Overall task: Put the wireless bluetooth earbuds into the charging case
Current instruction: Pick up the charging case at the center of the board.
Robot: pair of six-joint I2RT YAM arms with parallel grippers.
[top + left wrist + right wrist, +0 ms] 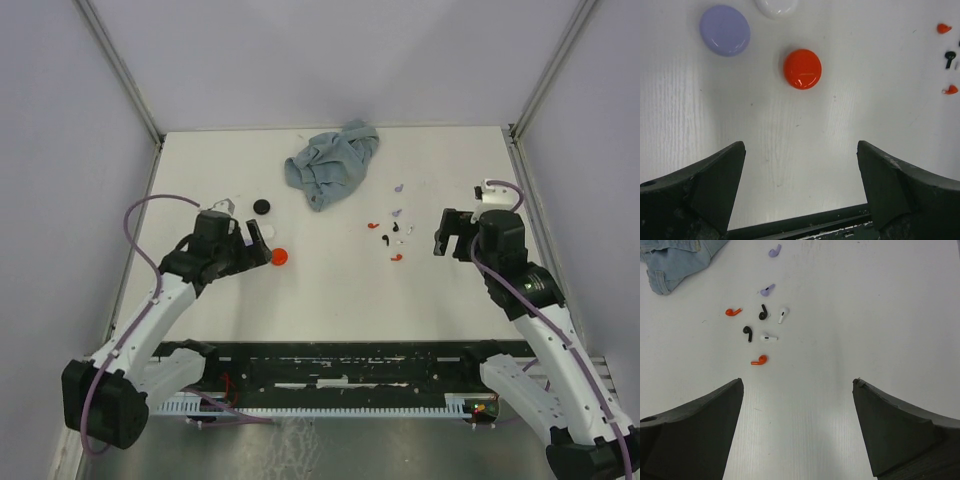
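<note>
Several tiny earbuds lie loose mid-table (pixel 392 236). The right wrist view shows two lilac (pixel 767 290), two red (pixel 759 360), two black (pixel 747 333) and two white (pixel 768 337). Round closed cases lie at the left: a red one (pixel 279 257) (pixel 802 68), a black one (pixel 262 206), a lilac one (pixel 725 30) and a white one (pixel 776 6). My left gripper (pixel 262 245) (pixel 801 145) is open and empty, just short of the red case. My right gripper (pixel 452 240) (pixel 798 381) is open and empty, to the right of the earbuds.
A crumpled light blue cloth (pixel 333 163) (pixel 675 260) lies at the back centre, beyond the earbuds. Grey walls enclose the table on three sides. A black rail (pixel 350 355) runs along the near edge.
</note>
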